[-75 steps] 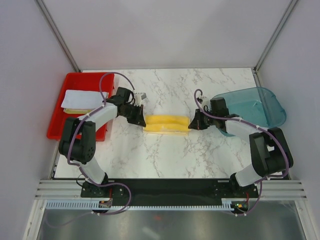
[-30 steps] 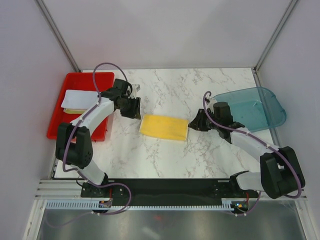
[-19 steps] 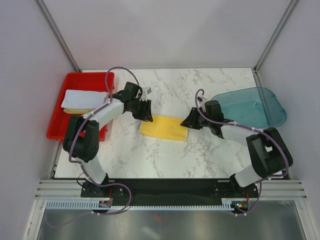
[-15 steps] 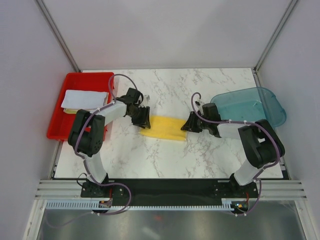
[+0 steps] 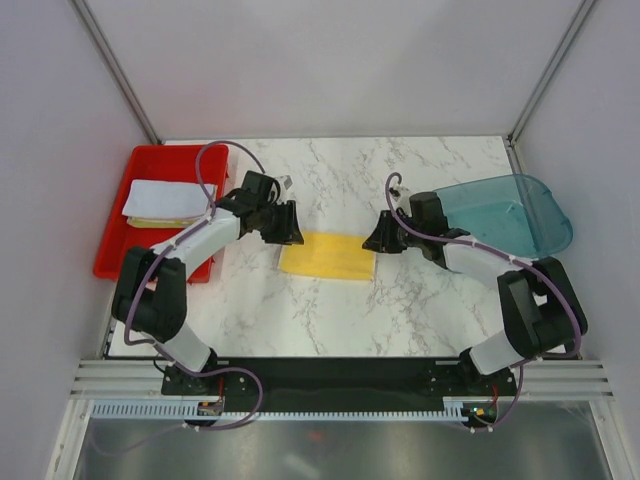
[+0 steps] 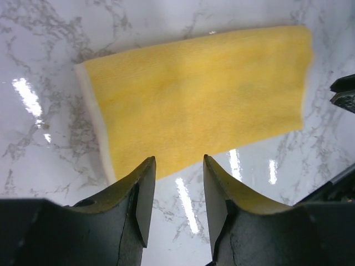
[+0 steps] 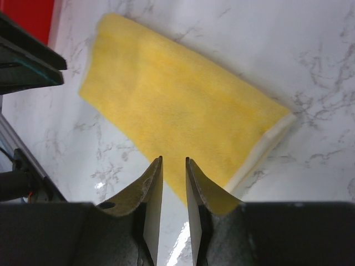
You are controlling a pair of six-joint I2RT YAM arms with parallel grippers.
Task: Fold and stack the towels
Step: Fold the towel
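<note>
One yellow towel, folded, flat at frame centre on table; not yet stacked. Folded white towel stacked in red tray, upper left. Left gripper, right gripper at towel ends: narrowly parted, empty.

Bright, even light; white glare streaks on the glossy bench beside the left hand; focus sharp, shadows faint.

A marble table shut in by plain walls.
The white top is streaked with grey, light spots are seen on it, and metal posts are set in the corners.
</note>
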